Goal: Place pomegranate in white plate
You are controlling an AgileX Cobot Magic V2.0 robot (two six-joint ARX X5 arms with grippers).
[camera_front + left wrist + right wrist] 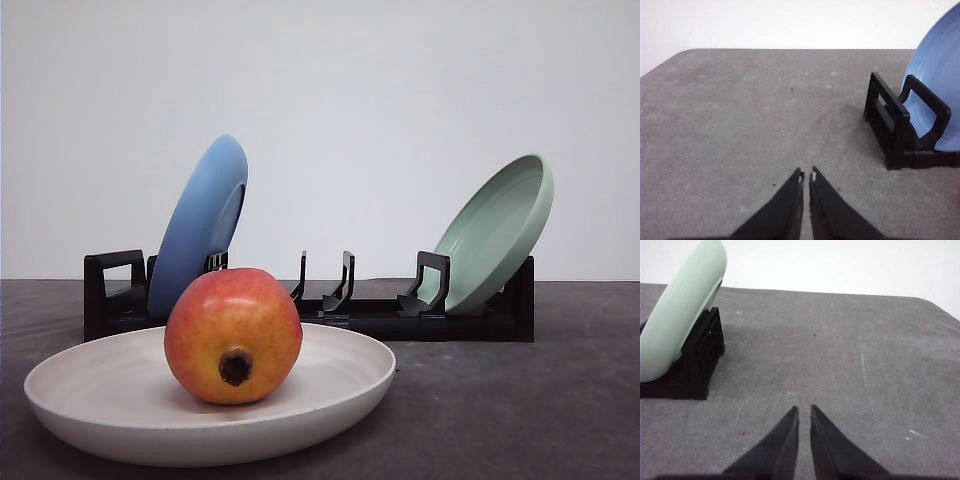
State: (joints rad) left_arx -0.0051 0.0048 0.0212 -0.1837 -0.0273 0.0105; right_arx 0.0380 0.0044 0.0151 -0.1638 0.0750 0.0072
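- Sitting in the white plate [330,400] in the front view, the pomegranate [233,335] rests slightly right of the plate's middle, its dark calyx hole turned toward the camera and its skin running from red at the top to yellow-orange low down.
- The plate stands on the dark grey surface [520,410], near the camera and just ahead of a black dish rack [370,318].
- In the rack a blue plate [200,225] leans upright at the left end and a pale green plate [497,232] leans at the right end; the slots between them hold nothing.
- In the left wrist view, the left hand [806,176] hangs over bare grey surface, its two black fingers [785,210] brought together with only a thin slit between the tips, gripping nothing.
- The rack's left end [900,125] with the blue plate [940,75] stands off to one side of that hand, well apart from it; where the pomegranate lies relative to this hand cannot be told here.
- In the right wrist view, the right hand [804,408] is likewise nearly closed, a narrow gap at the tips, with nothing between its fingers [835,455] and nothing touched.
- The pale green plate [680,315] on the rack's right end [695,365] stands to one side, well apart from it; again the pomegranate's place relative to this hand cannot be told.
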